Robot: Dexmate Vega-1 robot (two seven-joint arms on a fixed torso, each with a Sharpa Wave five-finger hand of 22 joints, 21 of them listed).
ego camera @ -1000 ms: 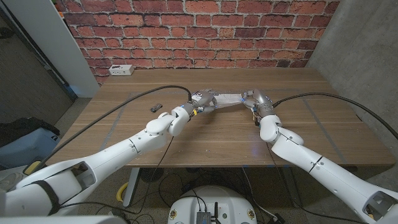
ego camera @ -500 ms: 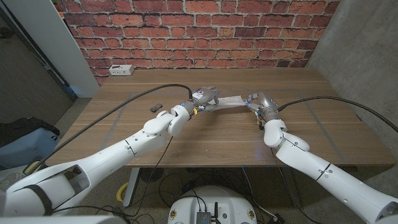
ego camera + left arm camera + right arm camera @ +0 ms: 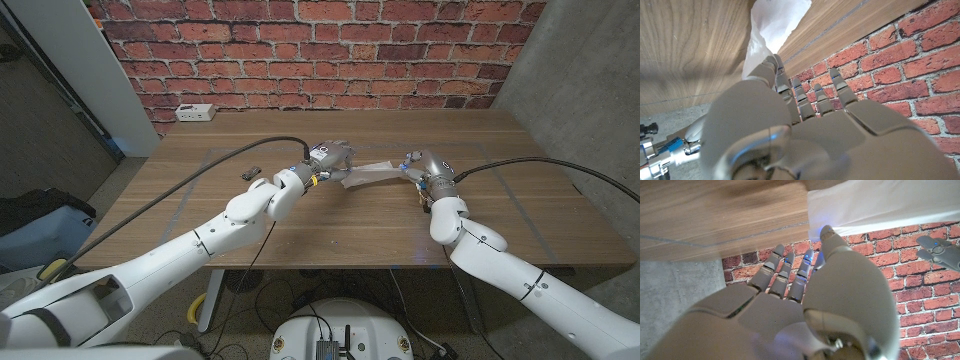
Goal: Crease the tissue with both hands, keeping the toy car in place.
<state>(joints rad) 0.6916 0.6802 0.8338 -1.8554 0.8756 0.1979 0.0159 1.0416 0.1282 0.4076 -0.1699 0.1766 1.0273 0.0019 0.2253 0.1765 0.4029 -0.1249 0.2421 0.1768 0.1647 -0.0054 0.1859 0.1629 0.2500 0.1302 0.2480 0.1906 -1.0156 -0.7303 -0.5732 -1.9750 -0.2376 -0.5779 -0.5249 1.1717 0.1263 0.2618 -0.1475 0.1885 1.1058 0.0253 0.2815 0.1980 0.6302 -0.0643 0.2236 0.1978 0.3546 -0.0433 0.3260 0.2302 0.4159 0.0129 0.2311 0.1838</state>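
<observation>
A white tissue stretches as a creased strip between my two hands near the middle of the wooden table. My left hand pinches its left end, and the fingertips meet the tissue in the left wrist view. My right hand holds the right end; its thumb tip touches the tissue edge while the other fingers stand apart. A small dark object, seemingly the toy car, lies on the bare wood left of my left hand, apart from the tissue.
A white power strip lies at the table's back left corner. Black cables arch over the table along both arms. A brick wall stands behind the table. My left hand shows in the right wrist view.
My right hand has moved right and slightly nearer, pulling the tissue's right end with it. The tissue is still a creased strip held between my hands. My left hand has barely moved.
</observation>
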